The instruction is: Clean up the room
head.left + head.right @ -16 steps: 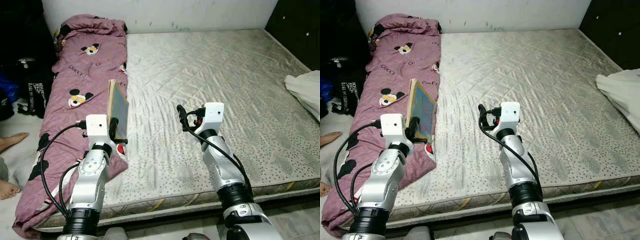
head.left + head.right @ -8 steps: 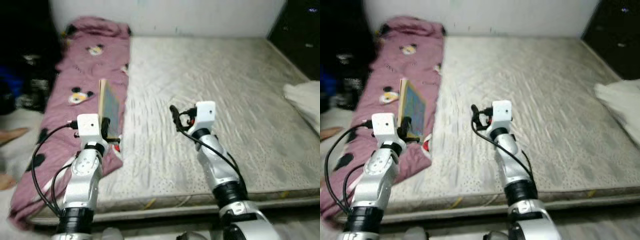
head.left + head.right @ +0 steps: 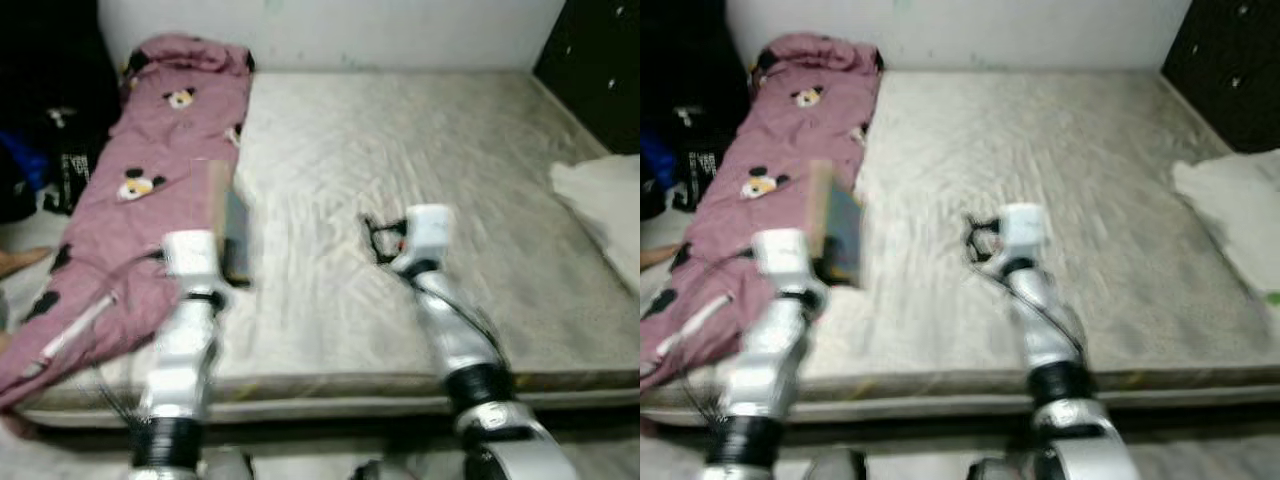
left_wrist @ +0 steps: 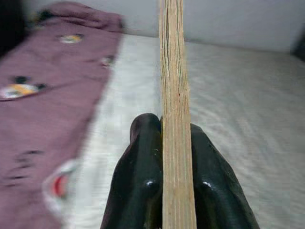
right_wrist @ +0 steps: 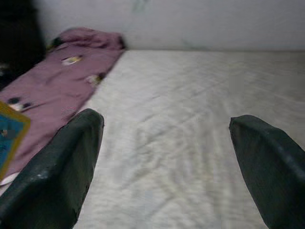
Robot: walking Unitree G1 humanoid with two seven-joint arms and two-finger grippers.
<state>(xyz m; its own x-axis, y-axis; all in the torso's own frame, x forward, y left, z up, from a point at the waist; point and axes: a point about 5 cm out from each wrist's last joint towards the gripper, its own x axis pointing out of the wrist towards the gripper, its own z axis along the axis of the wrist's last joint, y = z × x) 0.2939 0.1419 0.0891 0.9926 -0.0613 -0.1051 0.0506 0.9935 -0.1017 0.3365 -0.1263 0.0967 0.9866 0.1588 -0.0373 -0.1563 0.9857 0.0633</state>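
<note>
The head views are blurred. A bare quilted mattress [image 3: 400,150] takes up most of the frame, set against a pale wall at the top. Along its left edge, from the upper left corner down to the lower left, lies a mauve blanket [image 3: 150,150] printed with cartoon mouse heads.

The left gripper [image 4: 175,157], at lower left of the head view, is clamped on a thin book [image 3: 222,222] that stands upright on its edge. In the left wrist view the two black fingers [image 4: 143,162] press against either side of the book's cream page block, which rises straight up through the middle of the frame. The book sits above the seam where the blanket meets the bare mattress.

The right gripper [image 5: 167,162] hangs over the middle of the mattress, just right of centre in the head view. Its fingers [image 5: 62,157] are spread wide with nothing between them.

A white bundle of cloth [image 3: 600,200] rests at the right edge of the bed. Dark bags [image 3: 50,160] sit on the floor at far left.
</note>
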